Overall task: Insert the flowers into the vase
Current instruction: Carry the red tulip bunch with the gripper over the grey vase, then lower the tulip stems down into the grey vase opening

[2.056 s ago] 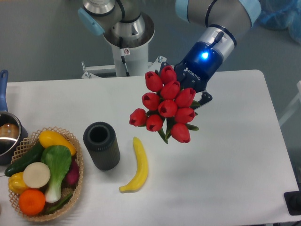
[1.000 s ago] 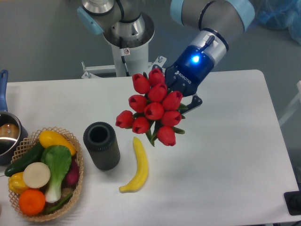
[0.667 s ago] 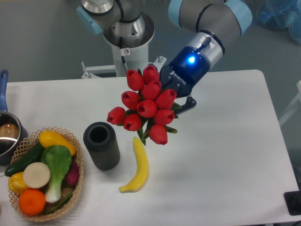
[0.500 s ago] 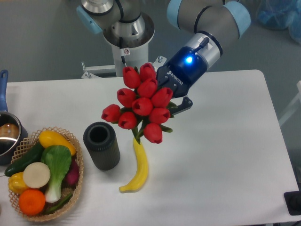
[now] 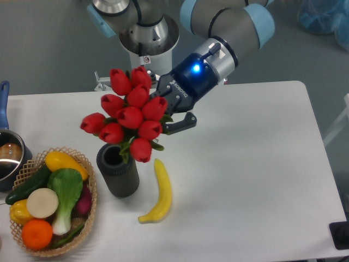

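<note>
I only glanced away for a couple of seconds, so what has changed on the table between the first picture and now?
The arm carried the flowers leftward across the table; the lowest buds now overlap the mouth of the vase. The gripper kept hold of the bunch throughout, its fingertips mostly hidden behind the blooms. Nothing was let go. The vase, the banana, the basket of vegetables and the pot stayed put.

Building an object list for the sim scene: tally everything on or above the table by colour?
Red: 1, bunch of red tulips
Dark grey: 1, matte cylinder vase
Yellow: 3, banana, squash, pepper
Green: 3, cucumber, leafy bok choy, chili pepper
Orange: 1, round fruit
Purple: 1, onion
White: 1, disc-shaped slice
Tan: 1, wicker basket
Metal: 1, blue-handled pot
Total: 13
</note>
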